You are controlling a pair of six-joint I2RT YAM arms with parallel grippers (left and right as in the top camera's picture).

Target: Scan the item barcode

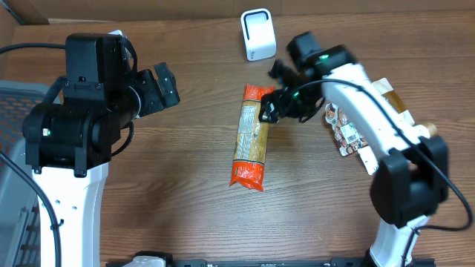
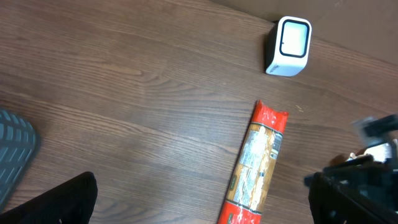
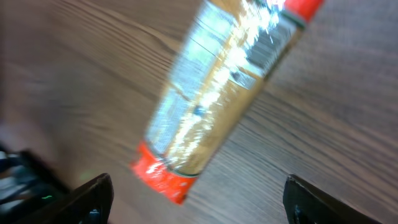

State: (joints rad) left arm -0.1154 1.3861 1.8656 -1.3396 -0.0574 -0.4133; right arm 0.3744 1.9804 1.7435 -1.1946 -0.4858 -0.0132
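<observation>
Fingers [image 3: 93, 196] of right gripper [image 1: 270, 104] spread wide, empty, above long clear orange-capped pasta packet [image 1: 251, 137], at end nearest white box scanner [image 1: 257, 34]; long axis pointing at scanner. Left gripper [image 1: 168, 86] open, empty, farther off.

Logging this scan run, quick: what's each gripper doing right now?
Left gripper: open, holding nothing.
Right gripper: open, over the upper end of the pasta packet, not gripping it.
</observation>
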